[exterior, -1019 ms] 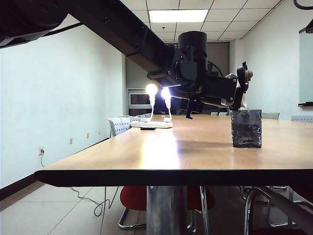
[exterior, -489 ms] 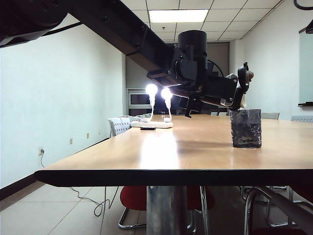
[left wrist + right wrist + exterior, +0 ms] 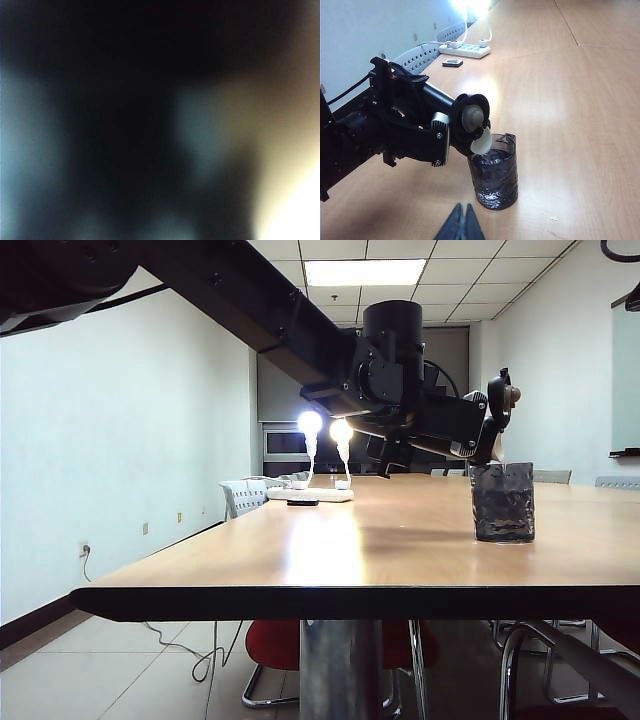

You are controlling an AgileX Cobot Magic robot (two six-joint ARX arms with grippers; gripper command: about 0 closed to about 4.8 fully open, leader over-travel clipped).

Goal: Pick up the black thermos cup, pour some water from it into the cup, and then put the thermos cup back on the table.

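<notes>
Mid-pour: black thermos cup [image 3: 415, 127] clamped in the left gripper [image 3: 385, 125], tipped near level with its spout [image 3: 481, 145] over the rim of the cup [image 3: 493, 172], which stands on the table [image 3: 300, 550] and apparently already holds water. Right gripper [image 3: 462, 226] idle well away from the cup, fingers together. Left to do: righting the thermos and setting it back down.

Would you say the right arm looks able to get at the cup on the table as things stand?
Probably not cleanly. The right gripper, fingers shut, hovers well away from the cup, and the left gripper holds the thermos tipped over the cup's rim, pouring, so the top is blocked; only the near side stands free.
</notes>
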